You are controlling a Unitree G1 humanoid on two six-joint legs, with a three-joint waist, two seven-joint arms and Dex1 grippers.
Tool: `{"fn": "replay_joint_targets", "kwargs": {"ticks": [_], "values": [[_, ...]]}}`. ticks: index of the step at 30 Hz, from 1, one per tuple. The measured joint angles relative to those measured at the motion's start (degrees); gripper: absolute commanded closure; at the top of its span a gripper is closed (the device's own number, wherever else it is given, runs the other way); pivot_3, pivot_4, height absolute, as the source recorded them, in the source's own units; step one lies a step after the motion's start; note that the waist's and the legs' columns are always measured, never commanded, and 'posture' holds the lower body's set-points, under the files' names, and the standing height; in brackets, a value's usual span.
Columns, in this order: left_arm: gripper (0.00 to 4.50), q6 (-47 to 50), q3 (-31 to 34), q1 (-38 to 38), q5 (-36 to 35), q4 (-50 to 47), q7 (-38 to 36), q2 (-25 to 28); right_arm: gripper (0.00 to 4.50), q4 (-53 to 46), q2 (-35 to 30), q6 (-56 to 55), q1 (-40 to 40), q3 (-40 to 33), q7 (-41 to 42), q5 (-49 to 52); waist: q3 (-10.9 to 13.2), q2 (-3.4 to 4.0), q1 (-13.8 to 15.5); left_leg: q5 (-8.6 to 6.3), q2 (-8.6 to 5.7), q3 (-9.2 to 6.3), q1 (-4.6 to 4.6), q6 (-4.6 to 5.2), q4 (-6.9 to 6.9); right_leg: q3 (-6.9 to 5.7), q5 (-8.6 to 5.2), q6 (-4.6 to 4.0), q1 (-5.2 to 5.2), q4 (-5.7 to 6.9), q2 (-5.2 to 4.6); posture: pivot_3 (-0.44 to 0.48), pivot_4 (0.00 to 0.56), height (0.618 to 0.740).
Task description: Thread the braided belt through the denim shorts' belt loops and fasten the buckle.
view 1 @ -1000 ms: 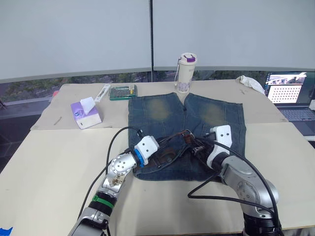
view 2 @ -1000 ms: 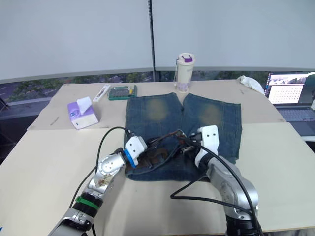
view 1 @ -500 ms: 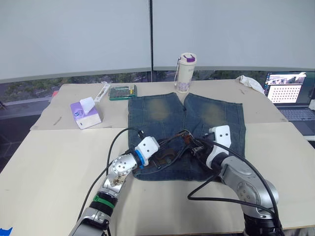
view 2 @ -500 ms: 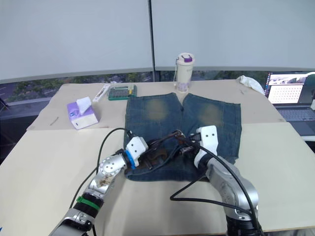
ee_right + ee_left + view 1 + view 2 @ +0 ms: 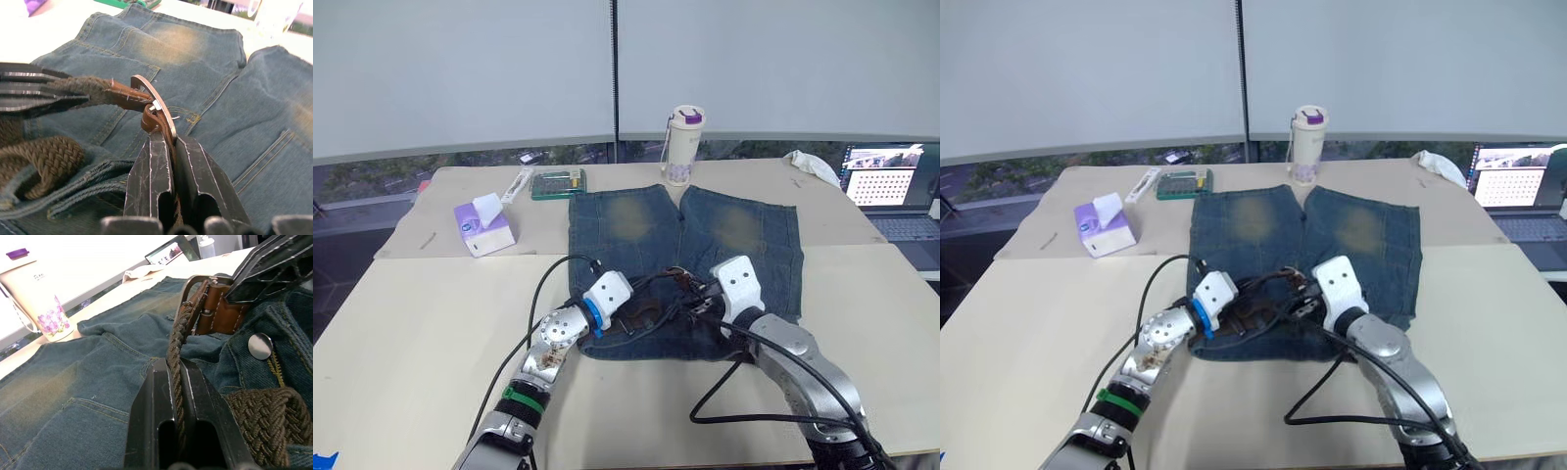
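Observation:
The denim shorts (image 5: 705, 227) lie flat in the middle of the table, legs pointing away from me. The braided belt (image 5: 174, 345) lies bunched along the waistband at the near edge, by the metal button (image 5: 260, 345). My left gripper (image 5: 175, 382) is shut on the braided strap just behind the buckle. My right gripper (image 5: 166, 147) is shut on the brown leather tab at the buckle, holding it a little above the denim. The two grippers meet at the waistband's middle, left gripper (image 5: 631, 311) beside right gripper (image 5: 700, 300). I cannot pick out the belt loops.
At the far edge stand a white bottle with a purple lid (image 5: 683, 145), a green box (image 5: 558, 183) and a white tube (image 5: 518, 184). A purple tissue box (image 5: 483, 225) sits at the left. A white cloth (image 5: 813, 164) and a laptop (image 5: 886, 186) are at the right.
My right wrist has shifted left and a little nearer, closing toward the left gripper with the leather tab still held. The left gripper has barely moved.

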Motion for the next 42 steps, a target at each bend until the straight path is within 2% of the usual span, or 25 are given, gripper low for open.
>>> {"fn": "replay_joint_targets", "kwargs": {"ticks": [14,17,24,26,27,28,29,30,34,42], "values": [[4.50,8.1,-0.9,-1.0,1.0,-3.3,1.3,-1.5,4.48,2.5,2.3,-3.2,-0.5,1.0,-1.0,-5.6,0.0,0.00,0.1,0.01,0.00,-0.01,0.00,-0.01,0.00,0.00,0.00,0.00,0.00,0.00,0.00,0.000,0.150,0.740],[4.50,8.8,-1.7,-1.4,0.3,-4.0,0.4,-3.3,4.48,2.7,1.1,-5.3,-0.5,3.7,0.2,-8.0,0.0,0.00,0.0,0.01,-0.01,0.00,0.00,-0.01,0.00,0.00,0.00,0.00,0.01,0.00,-0.01,0.000,0.150,0.740],[4.50,9.6,-2.2,-1.5,0.1,-4.0,-0.1,-3.6,4.48,4.2,-2.5,-10.7,-0.3,6.4,2.9,-13.0,0.0,-0.01,0.0,0.03,-0.01,0.01,0.01,-0.05,0.01,0.00,0.00,0.00,0.02,-0.01,0.02,0.000,0.150,0.740],[4.50,9.5,-2.4,-1.5,0.1,-3.9,-0.2,-3.6,3.66,4.2,-2.8,-11.2,0.2,6.3,4.0,-13.4,0.0,-0.01,0.1,0.03,-0.01,0.00,0.02,-0.05,0.02,0.00,0.00,0.00,0.04,-0.02,0.01,0.000,0.150,0.740],[4.50,9.5,-2.4,-1.5,0.1,-3.8,-0.2,-3.6,3.44,4.1,-3.1,-11.2,0.5,6.3,5.0,-13.2,0.0,-0.02,0.1,0.03,0.00,0.00,0.02,-0.05,0.02,0.00,0.00,0.00,0.04,-0.02,0.02,0.000,0.150,0.740],[4.50,9.2,-2.7,-1.6,0.1,-3.8,-0.2,-3.7,3.01,3.9,-3.0,-10.7,1.2,6.1,6.4,-11.9,0.0,-0.03,0.1,0.02,0.00,-0.01,0.02,-0.05,0.02,-0.02,0.00,0.00,0.06,-0.03,0.02,0.000,0.150,0.740],[4.50,9.0,-3.1,-1.6,0.2,-3.8,-0.3,-3.8,2.82,3.4,-2.4,-9.5,2.1,5.4,7.3,-10.2,0.0,-0.03,0.1,0.02,0.00,-0.02,0.02,-0.04,0.02,-0.01,0.00,0.00,0.07,-0.03,0.01,0.000,0.150,0.740],[4.50,8.6,-3.4,-1.6,0.3,-3.6,-0.3,-3.8,2.30,2.7,-1.5,-7.7,2.6,4.2,7.9,-8.4,0.0,-0.03,0.1,0.02,0.01,-0.01,0.01,-0.04,0.02,0.01,0.00,0.00,0.06,-0.03,0.02,0.000,0.150,0.740],[4.50,6.4,-4.0,-1.8,1.2,-2.9,-0.2,-3.2,1.03,-0.5,5.2,2.9,2.9,-4.8,7.7,2.0,0.0,-0.02,0.1,0.01,0.05,-0.04,0.02,-0.03,0.02,0.02,0.00,-0.01,0.05,0.00,0.03,0.000,0.150,0.740],[4.50,1.5,-5.4,-2.0,3.9,-0.8,0.2,-2.0,1.03,-2.5,21.3,22.5,-3.3,-22.5,-1.6,20.9,0.0,0.05,0.1,0.00,0.02,-0.06,-0.01,0.00,-0.06,0.06,0.01,-0.02,-0.05,0.04,-0.05,0.000,0.150,0.740]]}}
